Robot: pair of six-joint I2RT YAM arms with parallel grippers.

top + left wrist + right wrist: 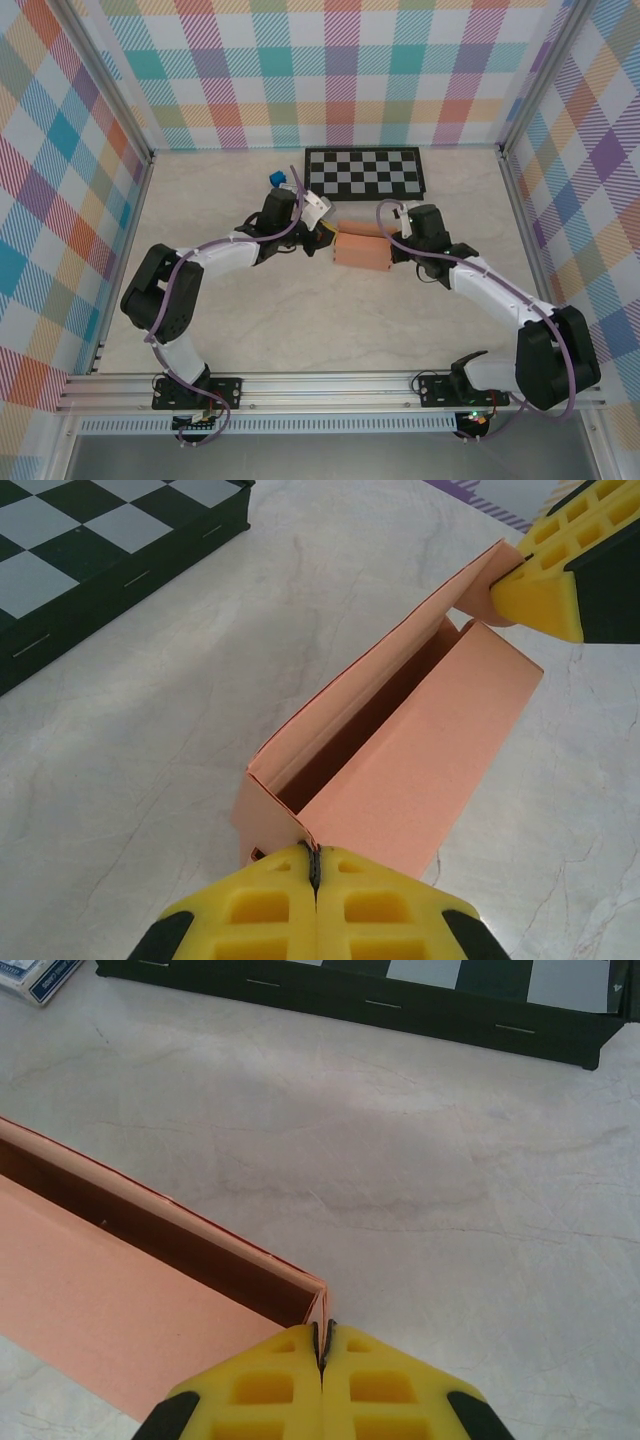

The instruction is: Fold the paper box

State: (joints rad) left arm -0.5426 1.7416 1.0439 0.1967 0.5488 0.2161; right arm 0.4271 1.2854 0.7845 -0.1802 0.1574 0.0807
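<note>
Left hand pinches paper box, lying left-to-right.

In the right wrist view the paper box runs off the left edge, the chessboard is cut by the top, and a blue-and-white pack (print unreadable) shows just a corner. From above, the left gripper and right gripper cover the box's ends.

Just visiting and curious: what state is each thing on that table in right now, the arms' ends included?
paper box: half folded, top open, pinched at both ends.
left end effector: shut on the paper box.
right end effector: shut on the paper box.
chessboard: lying flat.
</note>
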